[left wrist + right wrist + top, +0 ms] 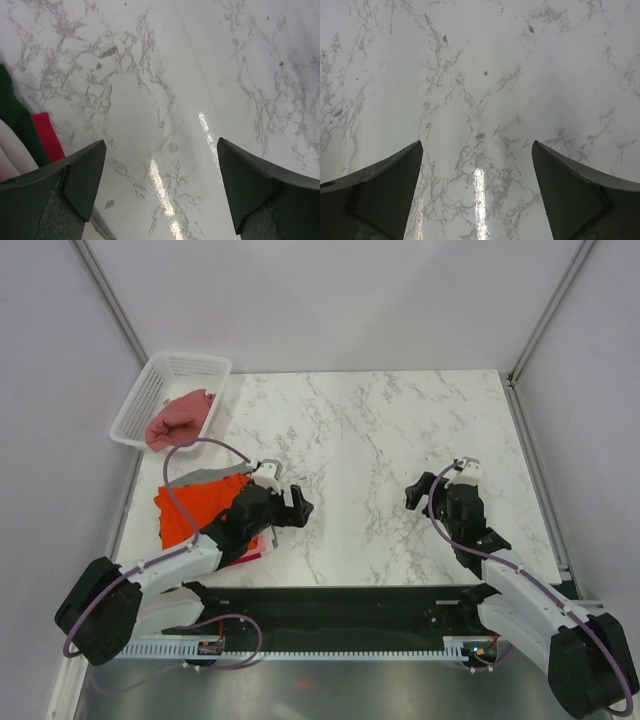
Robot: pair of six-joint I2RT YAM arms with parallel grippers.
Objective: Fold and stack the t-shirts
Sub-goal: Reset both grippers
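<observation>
The left end effector (298, 504) is standing wide open above the bare marble table (380, 440) and is holding nothing; in the left wrist view its two dark fingers (75, 185) are framing only the table top. The right end effector (414, 494) is also gaping wide with nothing between its jaws; it is hanging over the right half of the table, well apart from any cloth.

An orange shirt (195, 505) is lying on a pile near the left edge of the table; the left arm (180, 560) is crossing over the near part of the pile and hiding it, so the number of shirts under it is not possible to tell. A grey shirt (205, 475) is showing only as a strip at the far edge of the pile.

At the left border of the left wrist view, a red cloth (47, 136), a dark green cloth (12, 117) and a pale cloth (12, 150) are being cut off by the frame; their shapes are not readable.

A dusty rose shirt (183, 415) is lying crumpled inside the white basket (140, 400) at the far left corner; the basket wall is covering part of it.
</observation>
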